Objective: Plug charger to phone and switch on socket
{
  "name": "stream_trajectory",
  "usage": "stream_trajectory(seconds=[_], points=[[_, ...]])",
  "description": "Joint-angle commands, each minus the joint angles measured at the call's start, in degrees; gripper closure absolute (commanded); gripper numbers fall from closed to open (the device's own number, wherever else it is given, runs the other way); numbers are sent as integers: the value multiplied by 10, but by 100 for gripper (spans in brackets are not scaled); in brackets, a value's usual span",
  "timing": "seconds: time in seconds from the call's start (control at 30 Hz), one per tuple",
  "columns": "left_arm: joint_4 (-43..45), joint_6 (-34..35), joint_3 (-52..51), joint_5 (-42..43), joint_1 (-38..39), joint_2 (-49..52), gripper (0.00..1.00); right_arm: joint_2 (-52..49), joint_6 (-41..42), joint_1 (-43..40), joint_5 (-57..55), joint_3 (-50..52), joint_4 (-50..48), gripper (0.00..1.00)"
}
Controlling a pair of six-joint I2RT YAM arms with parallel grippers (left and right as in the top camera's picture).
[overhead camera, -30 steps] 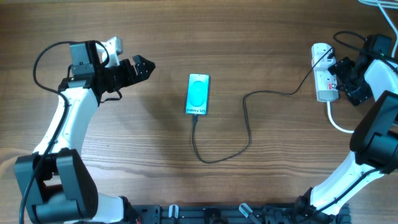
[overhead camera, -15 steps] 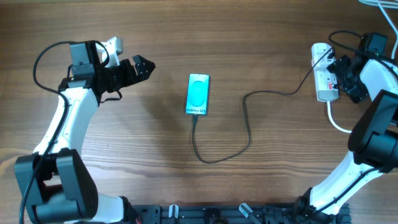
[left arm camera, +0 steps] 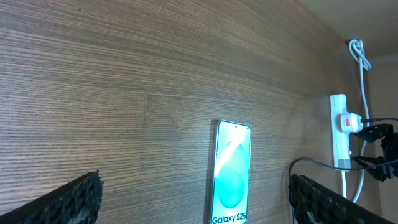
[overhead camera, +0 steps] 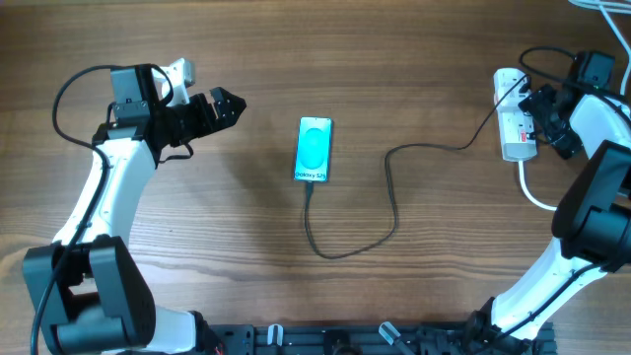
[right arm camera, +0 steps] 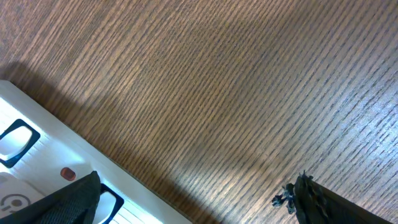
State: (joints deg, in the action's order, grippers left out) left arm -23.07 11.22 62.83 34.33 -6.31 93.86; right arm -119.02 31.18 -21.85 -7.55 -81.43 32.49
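Observation:
The phone [overhead camera: 314,150] lies flat mid-table, turquoise screen up, text at its near end; it also shows in the left wrist view [left arm camera: 231,174]. The thin black charger cable [overhead camera: 386,197] runs from the phone's near end in a loop to the white socket strip [overhead camera: 513,126] at the right, where its plug sits. My left gripper [overhead camera: 229,106] is open and empty, well left of the phone. My right gripper [overhead camera: 545,115] is open, right beside the socket; one finger hangs over the strip's edge [right arm camera: 37,168] in the right wrist view.
A thick white cord [overhead camera: 532,192] leaves the socket's near end and curves toward my right arm. White cable [overhead camera: 596,12] lies at the far right corner. Wooden table [overhead camera: 424,59] all round.
My right gripper has shifted slightly toward the far end of the socket. The left arm, phone and cable have not moved.

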Motion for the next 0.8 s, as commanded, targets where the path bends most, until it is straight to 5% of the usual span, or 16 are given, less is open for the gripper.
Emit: stream_trajectory(seconds=[0.0,0.77], points=[[2,-5,0,0,1,-3,0,-52,-47,25,90,35,47,0],[2,-5,0,0,1,-3,0,-52,-41,25,104,35,66,0]])
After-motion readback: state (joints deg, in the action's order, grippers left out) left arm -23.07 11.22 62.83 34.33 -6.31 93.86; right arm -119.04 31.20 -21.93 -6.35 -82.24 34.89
